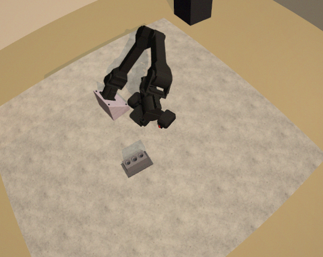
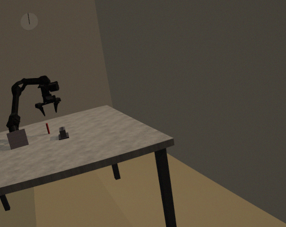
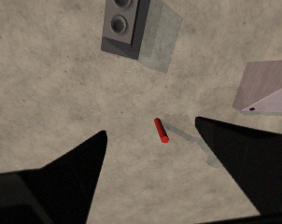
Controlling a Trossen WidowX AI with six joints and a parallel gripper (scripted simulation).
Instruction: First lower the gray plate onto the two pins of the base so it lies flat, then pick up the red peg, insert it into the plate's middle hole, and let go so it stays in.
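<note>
The gray plate [image 1: 134, 159] with three holes on top sits flat on its darker base [image 1: 139, 168] on the table; it also shows in the side view [image 2: 63, 132] and at the top of the wrist view [image 3: 124, 25]. The red peg [image 2: 48, 128] stands upright on the table between the plate and the arm's mount. In the overhead view only its tip [image 1: 159, 126] shows under the wrist. In the wrist view the peg [image 3: 161, 130] lies below and between my fingers. My gripper [image 2: 49, 107] [image 3: 150, 127] is open wide and empty, well above the peg.
The arm's pale mount block [image 1: 114, 106] stands well to the left of the peg in the overhead view and also shows in the wrist view [image 3: 267, 89]. A black box [image 1: 192, 10] stands off the mat at the far edge.
</note>
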